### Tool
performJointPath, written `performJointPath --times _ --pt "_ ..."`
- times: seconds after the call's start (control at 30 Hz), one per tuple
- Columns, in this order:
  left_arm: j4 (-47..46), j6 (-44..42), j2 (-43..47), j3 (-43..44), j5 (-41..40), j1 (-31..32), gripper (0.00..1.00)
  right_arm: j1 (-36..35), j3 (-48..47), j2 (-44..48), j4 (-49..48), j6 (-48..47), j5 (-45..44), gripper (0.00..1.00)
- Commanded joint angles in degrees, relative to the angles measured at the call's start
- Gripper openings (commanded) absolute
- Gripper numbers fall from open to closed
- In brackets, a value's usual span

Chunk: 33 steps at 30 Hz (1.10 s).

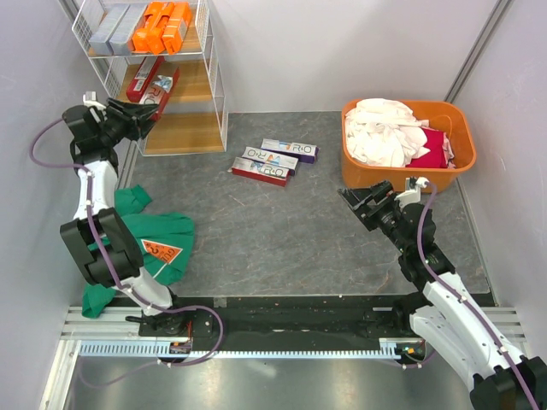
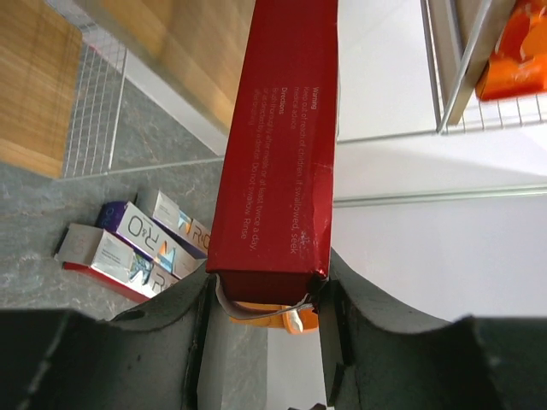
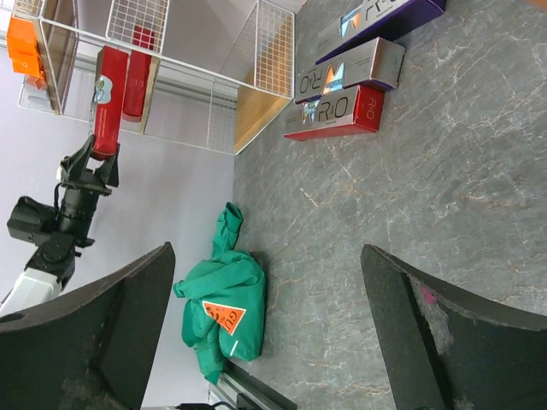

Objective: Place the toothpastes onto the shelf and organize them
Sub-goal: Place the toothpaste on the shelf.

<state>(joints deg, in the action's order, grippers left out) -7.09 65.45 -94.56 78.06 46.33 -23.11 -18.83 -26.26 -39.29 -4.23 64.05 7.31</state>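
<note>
Worktop (image 1: 282, 231): grey, with the shelf (image 1: 179, 132) at the far left, an orange tub (image 1: 444, 107) at the far right and a green cloth (image 1: 158, 226) by the left arm. Three loose toothpastes (image 1: 273, 160) lie side by side mid-worktop, well apart from both arms.

Shelf: white wire rack with three wooden tiers. The top tier holds silver-grey cartons (image 1: 115, 26) and orange cartons (image 1: 162, 26). The middle tier holds a red neighbour (image 1: 144, 79). The bottom tier is bare.

Left end effector (image 2: 267, 278): clamped on the near end of a red carton (image 2: 278, 145), whose long axis points into the middle tier beside the red neighbour. Cannot tell whether its far end rests on the board.

Right end effector (image 3: 265, 252): fingers wide apart, holding nothing, above the worktop in front of the tub.

Risks (judgement):
- The grip sits at the very end of a long box. The far end may sag or swing and catch a wire of the shelf front, twisting the box between the fingers.
- A snag could drag the light rack and disturb the loosely piled orange cartons.
- Pushing in at an angle may shove the red neighbour askew.
- Release before the board carries most of the length would let the box tip out the front.
- The carton edge near the grip looks creased, so more squeeze may crush it.
</note>
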Motion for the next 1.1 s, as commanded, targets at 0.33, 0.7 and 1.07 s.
performJointPath --times 0.33,0.7,1.07 --pt "2.0 2.6 -12.0 14.0 -4.4 4.3 0.24 0.5 0.7 1.6 0.6 -0.8 0.2 0.98" --pt "-6.4 14.2 -14.3 11.8 -13.5 5.6 0.25 0.5 1.3 2.5 1.9 -1.1 -0.2 0.98" --pt "-11.3 22.5 -17.5 10.9 -17.4 5.6 0.28 0.5 1.1 1.4 2.2 -1.5 -0.1 0.98"
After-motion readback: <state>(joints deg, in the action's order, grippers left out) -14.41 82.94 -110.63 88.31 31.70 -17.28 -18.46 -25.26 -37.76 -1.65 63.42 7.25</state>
